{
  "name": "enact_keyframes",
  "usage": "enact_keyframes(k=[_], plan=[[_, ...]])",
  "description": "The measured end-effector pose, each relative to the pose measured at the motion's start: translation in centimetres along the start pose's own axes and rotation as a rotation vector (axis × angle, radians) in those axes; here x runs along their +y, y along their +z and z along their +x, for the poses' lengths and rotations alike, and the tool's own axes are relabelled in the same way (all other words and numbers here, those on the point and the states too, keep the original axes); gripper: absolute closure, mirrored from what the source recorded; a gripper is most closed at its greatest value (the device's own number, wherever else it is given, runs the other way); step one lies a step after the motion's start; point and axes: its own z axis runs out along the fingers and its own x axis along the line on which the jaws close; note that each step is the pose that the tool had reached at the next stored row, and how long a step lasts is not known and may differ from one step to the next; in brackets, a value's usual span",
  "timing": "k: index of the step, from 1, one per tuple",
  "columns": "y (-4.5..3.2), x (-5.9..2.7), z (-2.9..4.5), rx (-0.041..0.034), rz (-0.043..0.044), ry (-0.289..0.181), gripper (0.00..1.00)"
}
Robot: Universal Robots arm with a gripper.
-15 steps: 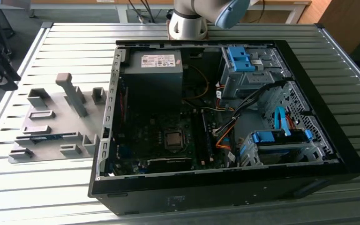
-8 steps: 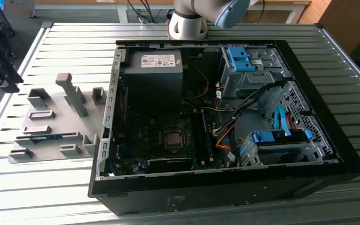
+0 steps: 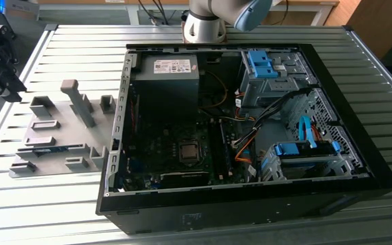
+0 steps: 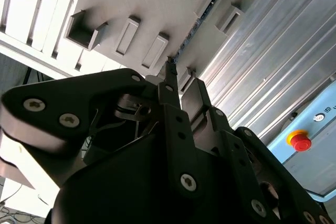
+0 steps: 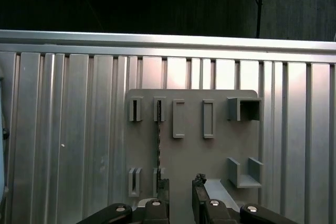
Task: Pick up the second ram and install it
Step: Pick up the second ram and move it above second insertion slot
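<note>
The second ram [image 5: 158, 140] stands on edge in two slotted blocks of the grey fixture plate [image 5: 189, 150]; it is a thin dark strip in the first wrist view. The exterior view shows the ram as a blue-green stick [image 3: 49, 149] near the plate's front. In the second wrist view the ram [image 4: 190, 31] lies beyond the fingertips. My gripper [image 5: 181, 186] hovers above the plate, open, with nothing between its fingers. One finger [image 5: 164, 187] lines up with the ram's near end. My gripper [image 3: 5, 84] is the black body at the exterior view's left edge.
An open black computer case [image 3: 359, 153] lies at the exterior view's right of the plate, motherboard [image 3: 182, 153] exposed, with blue drive latches [image 3: 261, 64] and cables. Tall grey blocks [image 3: 80, 102] rise from the plate. A red stop button [image 4: 300, 141] sits on a blue panel.
</note>
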Motion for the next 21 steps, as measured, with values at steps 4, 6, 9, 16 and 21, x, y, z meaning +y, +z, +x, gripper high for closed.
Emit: enact_keyframes(k=[4,6,9,16,21], plan=[[0.01,0.0,0.0,0.0,0.0,0.0,0.69],[0.03,0.0,0.0,0.0,0.0001,0.0,0.69],[0.18,0.0,0.02,-0.0001,0.0003,0.002,0.69],[1.36,-0.02,0.06,-0.0012,0.0013,0.065,0.69],[2.24,-0.03,0.15,-0.0012,0.0012,0.067,0.69]])
